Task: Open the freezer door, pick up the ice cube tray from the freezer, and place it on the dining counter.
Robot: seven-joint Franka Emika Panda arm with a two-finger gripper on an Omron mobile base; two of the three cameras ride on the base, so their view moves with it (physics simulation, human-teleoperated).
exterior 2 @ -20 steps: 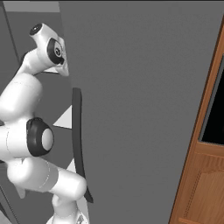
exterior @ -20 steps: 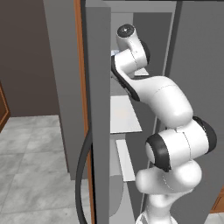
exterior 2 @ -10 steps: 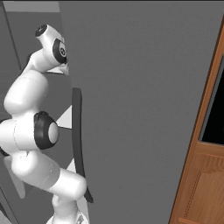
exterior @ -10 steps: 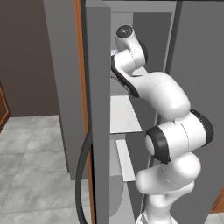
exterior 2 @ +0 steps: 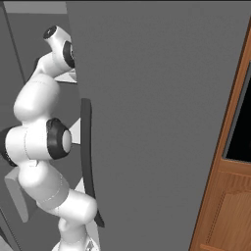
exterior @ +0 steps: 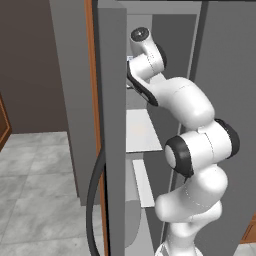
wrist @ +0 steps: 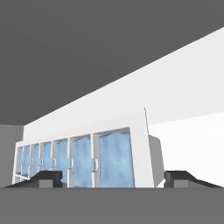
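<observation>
My pincer point(wrist: 112, 178) is spread wide, one dark tip on either side of the ice cube tray point(wrist: 83, 159), which lies between them on a white shelf point(wrist: 183, 131) just ahead. Beyond it stand the grey walls of the freezer point(wrist: 65, 57). The freezer door point(exterior: 111, 150) is swung open beside my arm.

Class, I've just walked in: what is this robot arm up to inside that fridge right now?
The freezer door stands open and the white arm reaches into the freezer at an upper shelf. In the hand view, the tool is open, with the ice cube tray lying on the white shelf between its two fingertips. The tray is not yet lifted.
</observation>
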